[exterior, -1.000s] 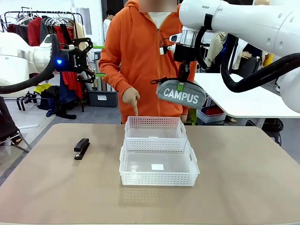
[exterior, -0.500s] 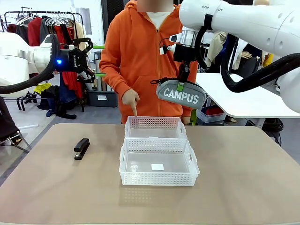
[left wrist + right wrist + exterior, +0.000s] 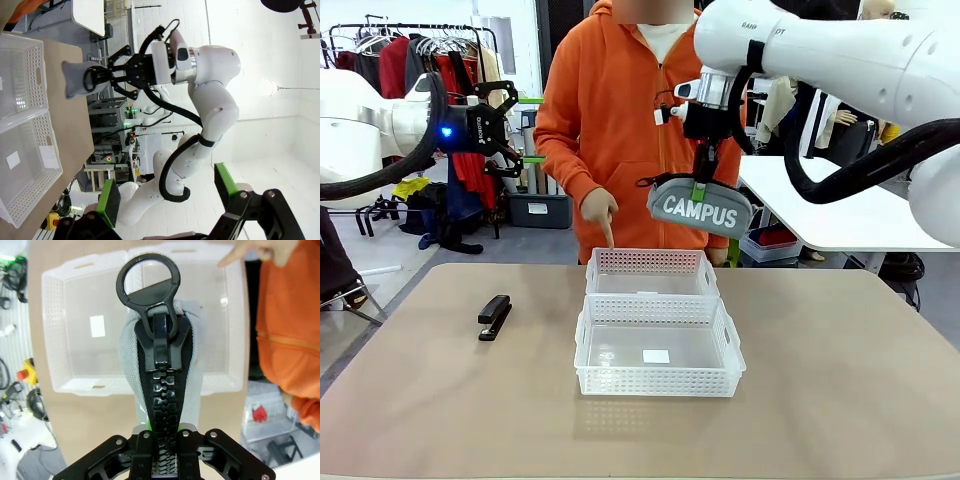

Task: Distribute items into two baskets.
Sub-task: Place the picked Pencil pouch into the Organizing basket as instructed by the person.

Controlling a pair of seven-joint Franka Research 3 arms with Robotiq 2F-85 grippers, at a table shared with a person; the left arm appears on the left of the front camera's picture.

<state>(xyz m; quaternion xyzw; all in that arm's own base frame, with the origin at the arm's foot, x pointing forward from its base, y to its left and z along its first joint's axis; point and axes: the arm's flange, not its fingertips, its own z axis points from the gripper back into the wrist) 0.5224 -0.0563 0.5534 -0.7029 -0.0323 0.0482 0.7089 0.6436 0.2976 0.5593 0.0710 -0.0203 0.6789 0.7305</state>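
- In the middle of the frame, on a tan table [image 3: 840,380], two white lattice baskets stand one behind the other, their long rims touching. The near basket [image 3: 658,380] has a small white label on its floor. The far basket [image 3: 650,262] sits close to the table's back edge.
- In the upper middle, a grey pouch [image 3: 700,208] lettered "CAMPUS" hangs in the air well above the far basket's rim. It is slightly tilted, and its right end reaches past the basket's right wall.
- The right gripper [image 3: 698,186] enters from the upper right on a white arm, with its jaws clamped on the pouch's top edge along the black zip. In the right wrist view, the zip and its ring pull point up the picture, over the baskets.
- At the upper left, the left gripper [image 3: 531,130] hangs well above table level. Its jaws are wide apart, and the green pads face right.
- At the lower left, a black stapler [image 3: 495,316] lies flat on the table, well apart from the baskets, with bare tabletop between.
- Behind the back edge stands a person in an orange top. The person's hand [image 3: 600,208] points one finger down at the far basket's left rear corner, the fingertip just above the rim.
- To the right of the baskets, a broad stretch of tabletop runs to the right edge.
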